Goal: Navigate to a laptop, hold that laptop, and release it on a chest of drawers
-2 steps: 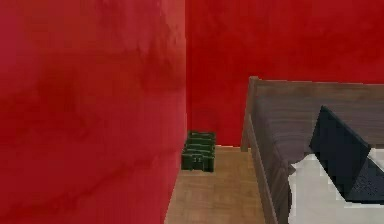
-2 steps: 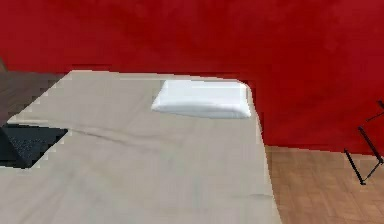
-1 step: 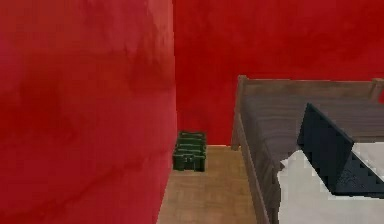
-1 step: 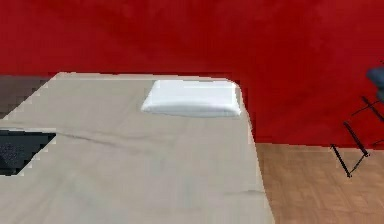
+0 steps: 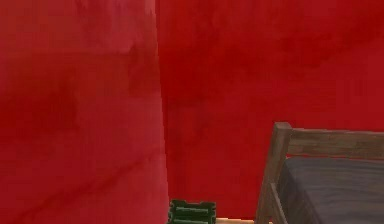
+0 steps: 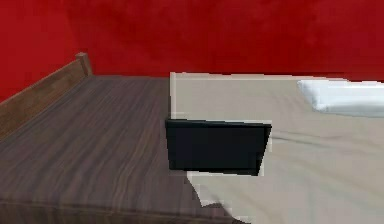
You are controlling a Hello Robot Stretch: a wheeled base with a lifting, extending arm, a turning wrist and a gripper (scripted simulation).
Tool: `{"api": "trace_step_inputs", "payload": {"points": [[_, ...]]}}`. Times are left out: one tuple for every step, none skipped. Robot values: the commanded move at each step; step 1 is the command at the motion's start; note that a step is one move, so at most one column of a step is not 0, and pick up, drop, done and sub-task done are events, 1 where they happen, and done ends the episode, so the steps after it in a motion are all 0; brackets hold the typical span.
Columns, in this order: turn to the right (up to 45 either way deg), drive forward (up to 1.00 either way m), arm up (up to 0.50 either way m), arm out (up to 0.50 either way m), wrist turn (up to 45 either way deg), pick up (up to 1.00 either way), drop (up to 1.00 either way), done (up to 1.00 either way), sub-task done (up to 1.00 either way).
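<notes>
Pincer state: cannot tell. Laptop (image 6: 217, 148) lies on bed (image 6: 45, 92), a dark flat panel at seam where brown blanket (image 6: 90, 150) meets cream sheet (image 6: 240, 100). Pillow (image 6: 345, 95) well apart, toward arm side view's right.

Step in hand, likely: lining up for reach.

Risks: soft bedding gives, so panel tips or slides under a push; thin edge offers poor grip. Ahead, wooden bed frame (image 5: 272, 170) and green crate (image 5: 191, 212) near red wall (image 5: 80, 100); base turn could snag either.
</notes>
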Motion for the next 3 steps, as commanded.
{"api": "trace_step_inputs", "payload": {"points": [[0.0, 0.00, 0.50, 0.00, 0.0, 0.00, 0.00, 0.00, 0.00], [0.0, 0.00, 0.36, 0.00, 0.0, 0.00, 0.00, 0.00, 0.00], [0.0, 0.00, 0.00, 0.26, 0.0, 0.00, 0.00, 0.00, 0.00]]}}
